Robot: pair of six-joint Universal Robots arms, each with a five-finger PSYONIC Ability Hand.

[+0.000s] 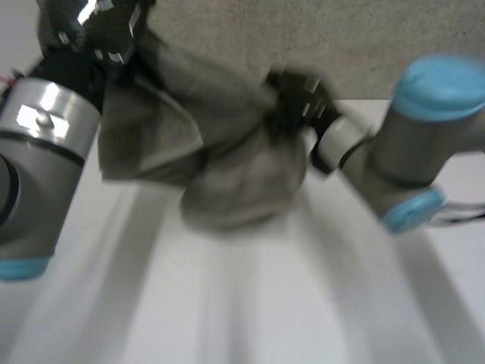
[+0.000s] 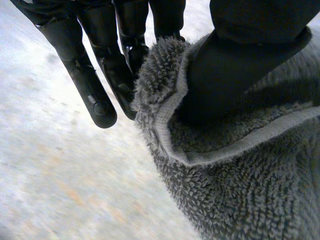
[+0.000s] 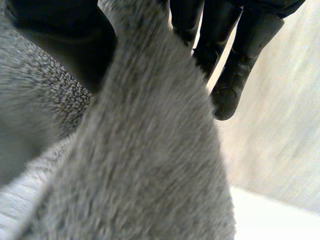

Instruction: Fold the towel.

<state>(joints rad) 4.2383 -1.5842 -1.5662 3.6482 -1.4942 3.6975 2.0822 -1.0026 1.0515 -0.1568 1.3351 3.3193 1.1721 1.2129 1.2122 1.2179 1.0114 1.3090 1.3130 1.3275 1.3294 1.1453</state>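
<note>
Towel [image 1: 227,174] is up off the surface [image 1: 250,318], bunched and slung between both hands. Its belly sags low in the middle; can't tell whether it touches down.

Left hand [image 1: 91,30]: pinch grip. Thumb [image 2: 225,75] is pressed into the pile just inside a hemmed edge [image 2: 240,142], with near-straight fingers [image 2: 100,95] on the other side. Only the fingers nearest the cloth back it; the outer one stands clear.

Right hand [image 1: 299,95]: the towel runs up between thumb [image 3: 55,35] and fingers [image 3: 232,75]. It reads as a pinch, but the cloth hides the actual contact.

Risks, my read:
- The left grip sits close to the hem. If the towel's weight or a quick swing tugs on it, the edge could slide out from under the thumb.
- The towel is crumpled, not stretched flat. Laid down like this, the sag lands first and the fold comes out lumpy or skewed.
- I can't confirm either hand is on a true corner. If one holds mid-edge, the halves won't line up.
- If the hands close in on each other, the slack grows and the cloth could drape over the fingers.

Around:
- White surface below, grey-beige wall [image 1: 303,38] behind.
- Left arm [image 1: 38,152] and right arm [image 1: 409,152] flank the towel closely.
- The main obstruction is the bunching itself, which hides the free corners and edges.
</note>
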